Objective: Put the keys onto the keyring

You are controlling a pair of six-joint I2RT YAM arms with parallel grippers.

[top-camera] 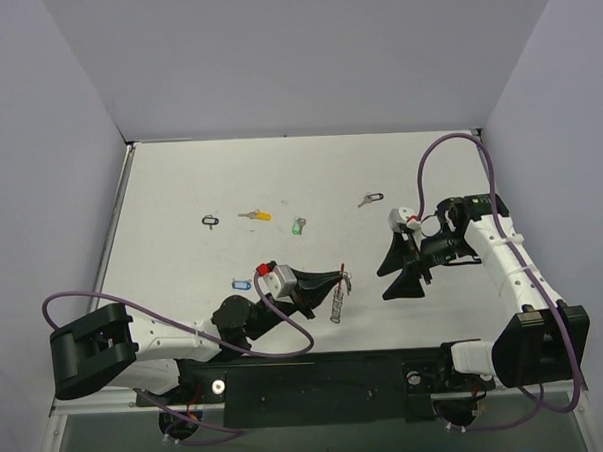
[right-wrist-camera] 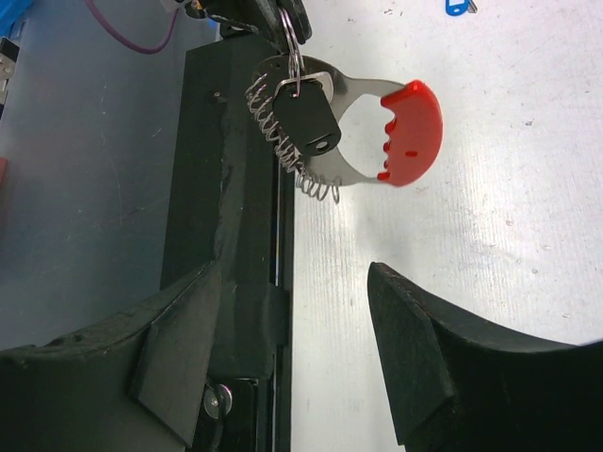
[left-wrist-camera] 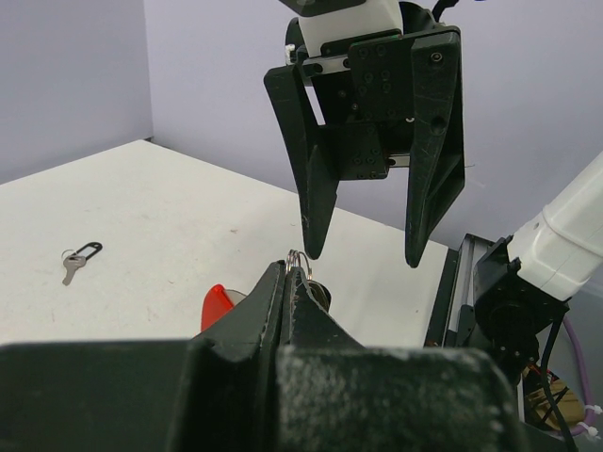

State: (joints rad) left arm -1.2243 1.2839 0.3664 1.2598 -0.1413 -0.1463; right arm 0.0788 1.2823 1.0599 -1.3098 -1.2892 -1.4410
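Red plastic and silver metal make up the keyring (right-wrist-camera: 410,132), which is held near the front of the table (top-camera: 179,181), its silver ring pinched between the clenched fingers of the left gripper (top-camera: 342,279), with a black tag (right-wrist-camera: 307,122) hanging on that ring and a coiled wire spring (right-wrist-camera: 316,184) dangling beside it. Just across from it hovers the right gripper (left-wrist-camera: 365,254), fingers spread wide and grasping nothing. Loose keys lie on the white surface: a blue-tagged key (top-camera: 241,286) close to the left arm, and farther back a black-tagged key (top-camera: 211,220), a yellow-tagged key (top-camera: 256,216), a green-tagged key (top-camera: 299,226) and a dark-tagged key (top-camera: 370,198).
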